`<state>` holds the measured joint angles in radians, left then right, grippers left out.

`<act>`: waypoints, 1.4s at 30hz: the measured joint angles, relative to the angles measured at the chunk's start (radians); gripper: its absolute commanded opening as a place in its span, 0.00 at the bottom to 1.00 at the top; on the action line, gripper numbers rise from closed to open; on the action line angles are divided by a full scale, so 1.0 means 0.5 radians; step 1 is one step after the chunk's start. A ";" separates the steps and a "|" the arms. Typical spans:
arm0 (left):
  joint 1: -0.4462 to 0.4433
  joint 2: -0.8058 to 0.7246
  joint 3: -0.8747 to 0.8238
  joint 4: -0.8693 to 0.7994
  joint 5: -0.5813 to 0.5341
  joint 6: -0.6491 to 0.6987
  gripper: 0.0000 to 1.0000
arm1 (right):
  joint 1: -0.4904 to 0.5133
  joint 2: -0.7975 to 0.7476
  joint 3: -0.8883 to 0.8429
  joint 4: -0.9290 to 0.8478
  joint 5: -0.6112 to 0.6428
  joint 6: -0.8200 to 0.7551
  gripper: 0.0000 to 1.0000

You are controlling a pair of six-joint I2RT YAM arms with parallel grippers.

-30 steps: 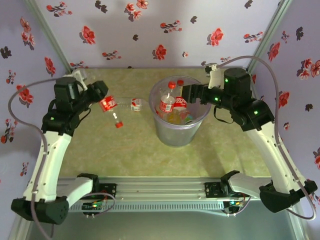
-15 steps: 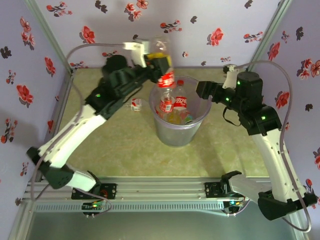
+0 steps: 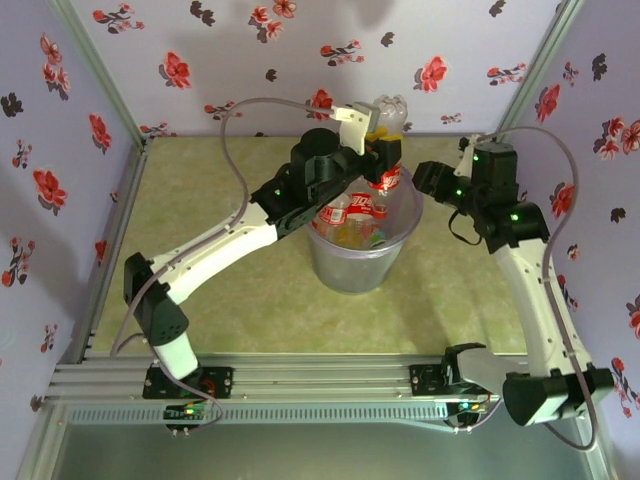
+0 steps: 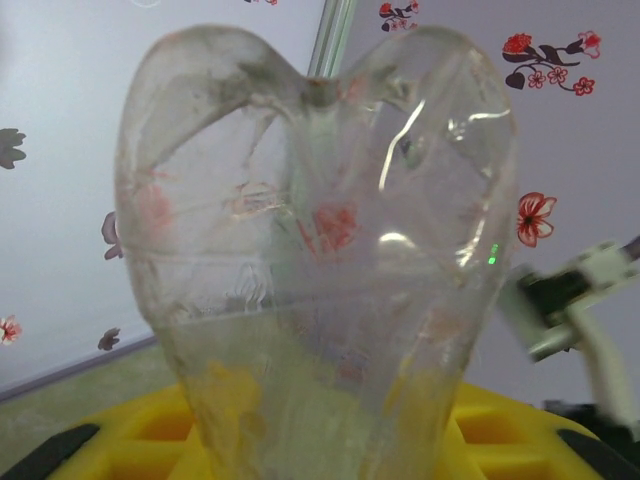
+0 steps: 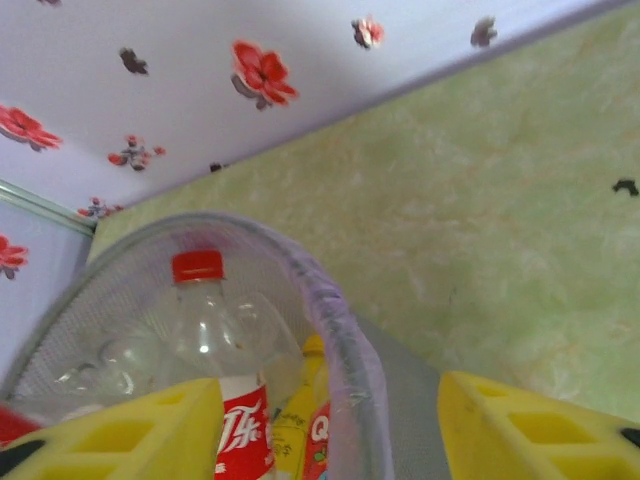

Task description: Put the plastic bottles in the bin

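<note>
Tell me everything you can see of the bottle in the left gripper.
The bottle is clear, thin plastic with a lobed base and a red label. It is upended, base up and neck pointing down over the bin. The left gripper clamps it near the base, with yellow fingers on either side. It looks empty, and I can't make out its cap.

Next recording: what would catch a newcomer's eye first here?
The left pincer, on an arm stretched far forward, grips a clear bottle above the far rim of the bin. The bin holds several red-labelled bottles and a yellow bottle. The right pincer hangs open beside the bin's right rim.
</note>
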<state>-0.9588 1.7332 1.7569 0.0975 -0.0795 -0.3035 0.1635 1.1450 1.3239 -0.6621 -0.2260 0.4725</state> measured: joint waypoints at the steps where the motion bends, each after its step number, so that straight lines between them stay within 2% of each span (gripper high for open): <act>1: -0.004 0.004 0.001 0.005 -0.001 -0.001 0.19 | 0.000 0.018 -0.011 -0.005 -0.013 0.005 0.52; 7: -0.008 0.072 -0.003 0.048 -0.052 -0.024 0.19 | -0.011 0.056 -0.062 -0.011 -0.069 0.000 0.33; 11: -0.013 0.111 -0.065 0.085 -0.085 -0.063 0.22 | -0.014 0.062 -0.098 -0.002 -0.112 0.000 0.31; 15: -0.014 0.162 -0.077 0.085 -0.105 -0.107 0.32 | -0.014 0.076 -0.131 0.007 -0.156 0.000 0.31; 19: -0.017 0.167 -0.077 0.093 -0.105 -0.162 0.54 | -0.015 0.093 -0.143 0.022 -0.187 0.000 0.30; 22: -0.022 0.167 -0.079 0.096 -0.106 -0.193 0.87 | -0.015 0.101 -0.156 0.029 -0.201 0.000 0.30; 23: -0.024 0.167 -0.079 0.097 -0.105 -0.205 0.94 | -0.015 0.105 -0.156 0.029 -0.205 0.001 0.30; 24: -0.026 0.167 -0.079 0.095 -0.105 -0.217 0.97 | -0.015 0.109 -0.156 0.031 -0.211 0.001 0.30; 30: -0.030 0.167 -0.036 0.019 -0.104 -0.206 0.99 | -0.016 0.115 -0.156 0.056 -0.223 -0.001 0.35; 36: -0.040 0.143 -0.018 -0.050 -0.100 -0.188 0.99 | -0.017 0.115 -0.146 0.057 -0.221 -0.005 0.37; 42: -0.062 -0.037 -0.009 -0.172 -0.106 -0.108 0.99 | -0.017 0.115 -0.119 0.057 -0.215 -0.018 0.38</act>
<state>-0.9897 1.7149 1.7523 0.0116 -0.1326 -0.3573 0.1551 1.2026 1.2644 -0.6334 -0.3336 0.4637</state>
